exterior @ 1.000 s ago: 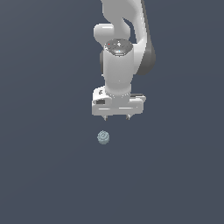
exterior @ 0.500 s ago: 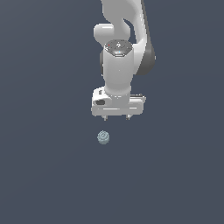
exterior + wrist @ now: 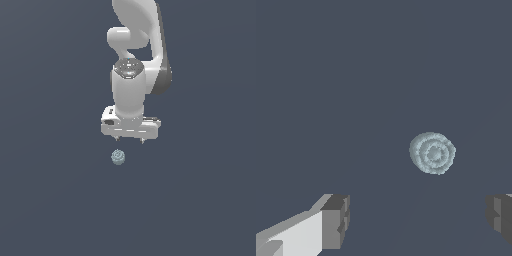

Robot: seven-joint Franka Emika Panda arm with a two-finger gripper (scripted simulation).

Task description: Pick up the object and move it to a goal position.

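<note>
The object (image 3: 118,157) is a tiny pale blue-grey round knob with concentric ridges, lying on the dark grey surface. In the wrist view the object (image 3: 432,153) lies ahead of the fingers, apart from both. My white gripper (image 3: 129,140) hangs above and slightly to the exterior view's right of it, pointing down. Its two dark fingertips (image 3: 336,221) stand wide apart, open, with nothing between them.
The white arm (image 3: 137,55) rises behind the gripper toward the top of the exterior view. A plain dark grey surface (image 3: 55,200) lies all around.
The gripper has sunk slightly toward the surface. The object has not moved.
</note>
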